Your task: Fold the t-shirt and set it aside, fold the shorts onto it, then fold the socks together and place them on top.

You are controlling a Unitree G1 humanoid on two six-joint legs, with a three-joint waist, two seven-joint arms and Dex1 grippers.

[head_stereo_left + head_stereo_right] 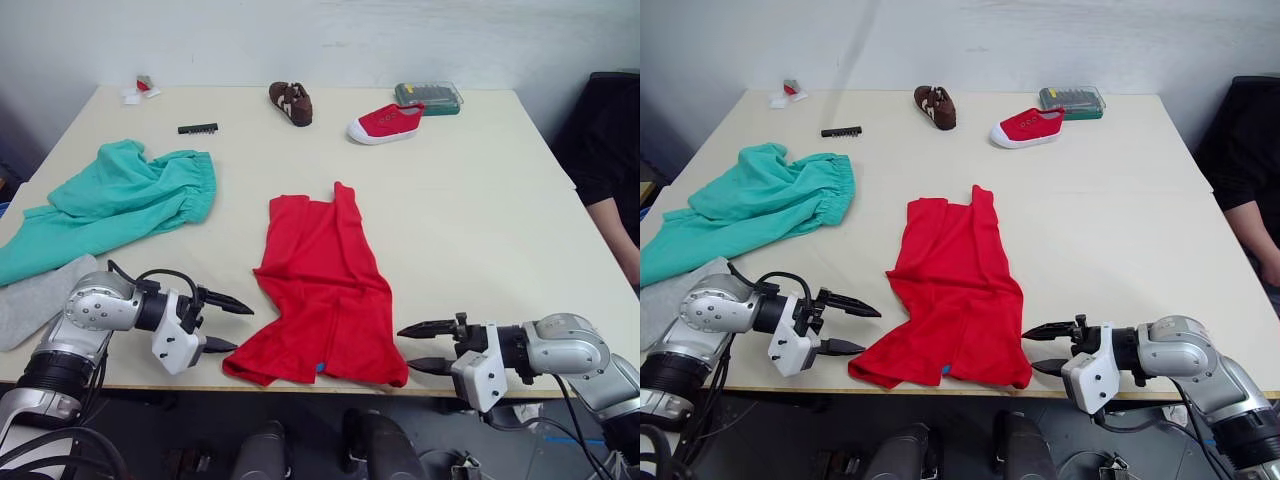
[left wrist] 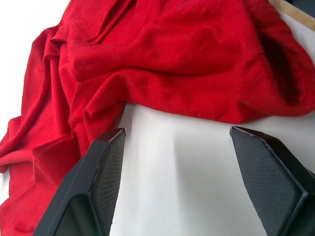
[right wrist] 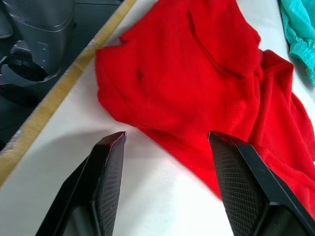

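The red t-shirt [image 1: 322,290] lies crumpled lengthwise in the middle of the table, its lower end at the near edge. My left gripper [image 1: 228,324] is open just left of that lower end, pointing at the cloth. On the other side my right gripper [image 1: 418,347] is open, close to the shirt's near right corner [image 3: 162,88]. Neither touches the shirt [image 2: 162,73]. The teal shorts [image 1: 115,200] lie rumpled at the left. A light grey sock [image 1: 35,298] rests at the near left edge, partly behind my left arm.
At the back of the table [image 1: 480,210] are a brown shoe [image 1: 291,102], a red canvas shoe [image 1: 385,123], a green case [image 1: 428,97], a black bit strip [image 1: 198,128] and small scraps [image 1: 140,90]. A person's arm [image 1: 612,205] reaches in at the right.
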